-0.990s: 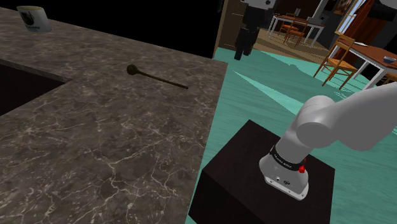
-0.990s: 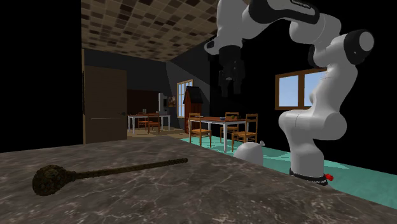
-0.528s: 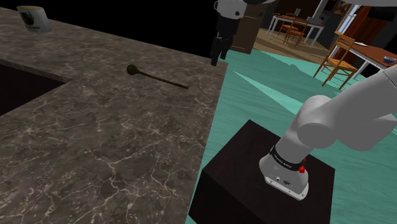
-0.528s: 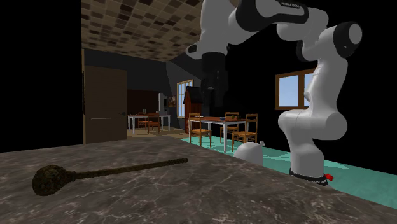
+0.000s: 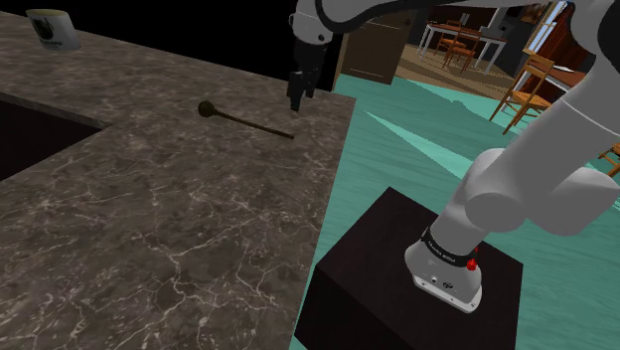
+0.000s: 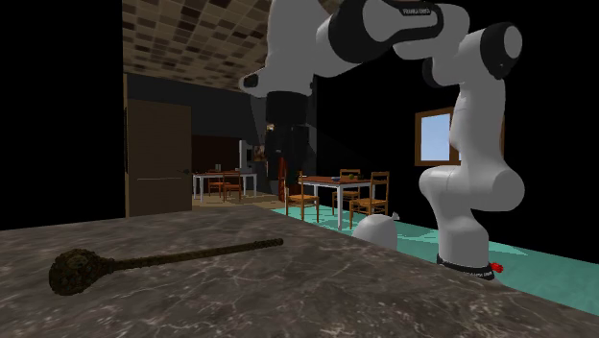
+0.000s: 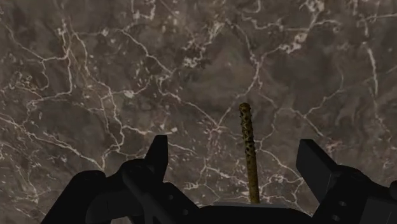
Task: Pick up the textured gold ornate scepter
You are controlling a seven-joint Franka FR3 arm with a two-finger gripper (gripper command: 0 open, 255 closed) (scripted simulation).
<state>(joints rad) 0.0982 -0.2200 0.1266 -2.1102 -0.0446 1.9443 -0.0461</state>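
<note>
Scepter point(image 5: 246, 121): slender dark-gold rod with a pitted, textured shaft and a round knobbed head. It lies flat on the marble table point(image 5: 179, 229). In the shoulder view, head toward 10 o'clock, thin tip toward 4 o'clock, near the table's edge.

The shoulder view looks down from beside the stand point(image 5: 370, 266) across the counter point(image 5: 169, 219). The second exterior view sits low at counter level, near the scepter point(image 6: 163, 257), facing the arm point(image 6: 475, 192). The wrist view looks down on counter and scepter, seemingly from close. All share both.
</note>
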